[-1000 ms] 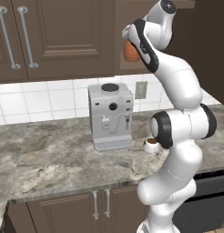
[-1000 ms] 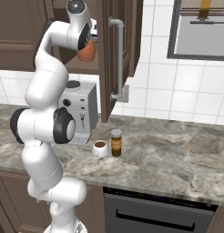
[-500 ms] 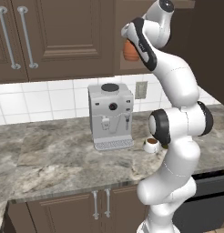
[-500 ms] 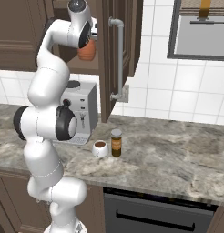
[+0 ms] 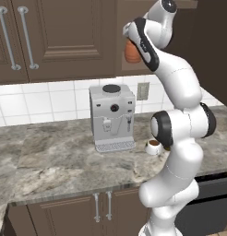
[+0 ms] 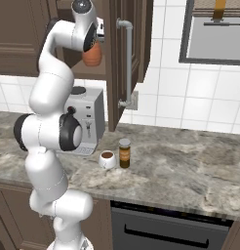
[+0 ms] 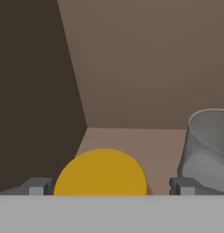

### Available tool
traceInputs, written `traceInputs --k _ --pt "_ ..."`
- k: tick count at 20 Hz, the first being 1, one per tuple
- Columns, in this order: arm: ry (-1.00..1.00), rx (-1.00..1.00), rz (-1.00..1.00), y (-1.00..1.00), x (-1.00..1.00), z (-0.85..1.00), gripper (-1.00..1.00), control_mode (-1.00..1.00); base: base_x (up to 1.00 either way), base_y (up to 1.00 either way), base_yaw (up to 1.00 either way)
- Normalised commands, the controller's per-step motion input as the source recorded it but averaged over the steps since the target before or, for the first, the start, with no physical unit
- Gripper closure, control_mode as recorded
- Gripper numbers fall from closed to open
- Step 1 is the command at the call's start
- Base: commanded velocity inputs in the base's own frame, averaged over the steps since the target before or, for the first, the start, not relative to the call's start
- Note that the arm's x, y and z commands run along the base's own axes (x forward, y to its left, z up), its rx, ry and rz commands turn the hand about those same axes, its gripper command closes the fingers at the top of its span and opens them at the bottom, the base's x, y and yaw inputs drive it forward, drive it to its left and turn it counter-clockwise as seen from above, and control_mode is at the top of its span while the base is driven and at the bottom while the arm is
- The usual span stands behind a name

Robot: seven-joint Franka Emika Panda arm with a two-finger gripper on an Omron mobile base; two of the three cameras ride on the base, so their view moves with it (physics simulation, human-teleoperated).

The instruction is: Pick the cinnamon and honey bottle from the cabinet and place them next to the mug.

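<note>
The honey bottle (image 5: 130,52) (image 6: 91,55), a squat orange jar, stands in the open niche of the dark wooden cabinet (image 5: 64,39) (image 6: 141,39). In the hand view its yellow lid (image 7: 101,173) lies between my two fingertips. My gripper (image 7: 109,187) is open, a finger on each side of the lid and a gap only to the right one. The cinnamon (image 6: 124,153), a slim brown jar, stands upright on the counter right beside the white mug (image 6: 107,159) (image 5: 153,146).
A plain grey cup (image 7: 209,145) stands on the shelf close to my right finger. The niche's dark side wall (image 7: 32,91) is on the other side. A coffee machine (image 5: 112,117) (image 6: 83,127) stands below on the marble counter (image 6: 190,166). The cabinet door (image 6: 124,58) hangs open.
The arm's elbow has shifted slightly. The hand stays at the honey bottle with its jaws wide, and the bottle has not moved.
</note>
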Motion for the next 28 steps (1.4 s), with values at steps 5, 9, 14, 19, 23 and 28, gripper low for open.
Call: traceInputs --k 5,9,14,19,23,28 --pt "-0.03 0.0 0.0 0.05 0.0 -0.09 -1.0 -1.0 0.0 0.0 0.0" --pt "0.0 0.0 0.0 0.0 0.0 -0.17 -1.0 -1.0 0.0 0.0 0.0" --pt "0.0 0.0 0.0 0.0 0.0 -0.04 -1.0 -1.0 0.0 0.0 0.0" --pt "0.0 0.0 0.0 0.0 0.0 0.0 1.0 -1.0 0.0 0.0 0.0" --pt "0.0 0.0 0.0 0.0 0.0 0.0 1.0 -1.0 0.0 0.0 0.0" --pt "0.0 0.0 0.0 0.0 -0.1 0.0 1.0 -1.0 0.0 0.0 0.0"
